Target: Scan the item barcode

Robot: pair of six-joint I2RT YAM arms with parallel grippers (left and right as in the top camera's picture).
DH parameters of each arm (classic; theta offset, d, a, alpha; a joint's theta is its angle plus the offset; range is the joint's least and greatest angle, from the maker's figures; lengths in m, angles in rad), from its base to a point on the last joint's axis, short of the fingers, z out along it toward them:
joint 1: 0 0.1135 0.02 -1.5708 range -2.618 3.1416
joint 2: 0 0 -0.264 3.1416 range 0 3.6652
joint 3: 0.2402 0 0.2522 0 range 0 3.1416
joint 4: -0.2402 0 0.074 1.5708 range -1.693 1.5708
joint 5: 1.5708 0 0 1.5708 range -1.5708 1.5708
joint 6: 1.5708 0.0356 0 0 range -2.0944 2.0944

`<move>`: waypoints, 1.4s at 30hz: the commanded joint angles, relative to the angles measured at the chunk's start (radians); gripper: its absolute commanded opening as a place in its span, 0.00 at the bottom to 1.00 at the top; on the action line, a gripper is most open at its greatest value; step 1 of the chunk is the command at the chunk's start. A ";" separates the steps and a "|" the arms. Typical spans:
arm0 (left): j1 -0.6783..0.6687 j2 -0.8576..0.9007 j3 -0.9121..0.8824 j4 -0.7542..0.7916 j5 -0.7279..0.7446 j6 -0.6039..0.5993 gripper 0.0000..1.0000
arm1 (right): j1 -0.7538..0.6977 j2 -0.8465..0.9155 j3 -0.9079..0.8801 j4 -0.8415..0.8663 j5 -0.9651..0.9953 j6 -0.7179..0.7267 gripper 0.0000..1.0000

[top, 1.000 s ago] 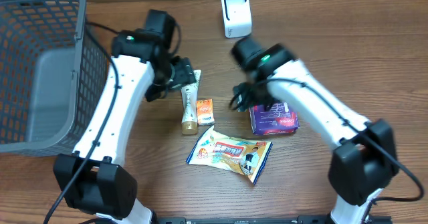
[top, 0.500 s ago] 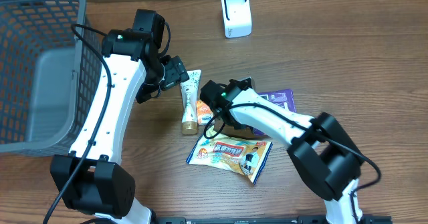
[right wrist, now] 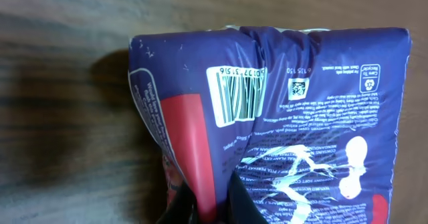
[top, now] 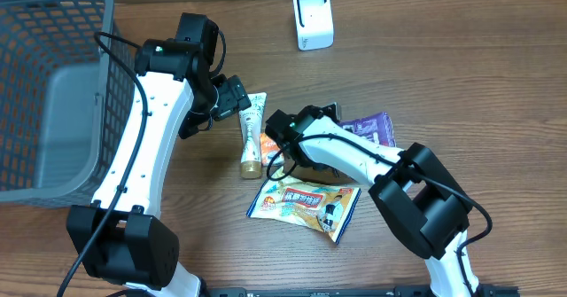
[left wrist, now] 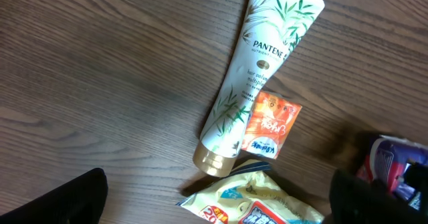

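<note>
One purple pack (right wrist: 301, 117) in clenched right pincer (right wrist: 208, 200); one tube (left wrist: 251, 77), left pincer (top: 232, 96) released.

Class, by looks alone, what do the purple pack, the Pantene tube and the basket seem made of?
Purple pack: thin glossy plastic film, likely; it creases and puckers.
Pantene tube: smooth, soft plastic, seemingly; gold metallic-looking cap.
Basket: grey rigid plastic, probably; moulded mesh.

basket (top: 104, 58) far left, scanner (top: 313, 19) at back centre; tube (top: 253, 130) mid-table, sachet (left wrist: 270, 126) touching its right edge, snack bag (top: 306, 204) just in front, pack (top: 372, 127) right of sachet
</note>
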State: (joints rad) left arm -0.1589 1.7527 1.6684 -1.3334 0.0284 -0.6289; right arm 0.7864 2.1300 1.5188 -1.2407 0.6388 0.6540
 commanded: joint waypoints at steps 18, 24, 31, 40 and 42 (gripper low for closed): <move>0.001 0.006 -0.006 -0.008 -0.013 0.020 0.98 | -0.505 -0.126 0.261 -0.044 -1.723 -0.686 0.04; 0.002 0.006 -0.006 -0.008 -0.013 0.020 0.98 | -0.579 -0.124 -0.039 0.210 -1.864 -0.551 0.04; 0.002 0.006 -0.006 -0.010 -0.013 0.020 0.98 | -0.663 -0.124 -0.218 0.389 -1.606 -0.365 0.28; 0.002 0.006 -0.006 -0.015 -0.013 0.023 0.98 | -0.743 -0.155 -0.016 0.095 -0.986 -0.442 0.57; 0.002 0.006 -0.006 -0.015 -0.013 0.023 0.98 | -0.743 -0.165 0.052 0.031 -0.984 -0.503 0.64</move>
State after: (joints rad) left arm -0.1589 1.7527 1.6672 -1.3464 0.0250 -0.6254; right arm 0.0425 2.0163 1.4475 -1.1606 -0.5068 0.2417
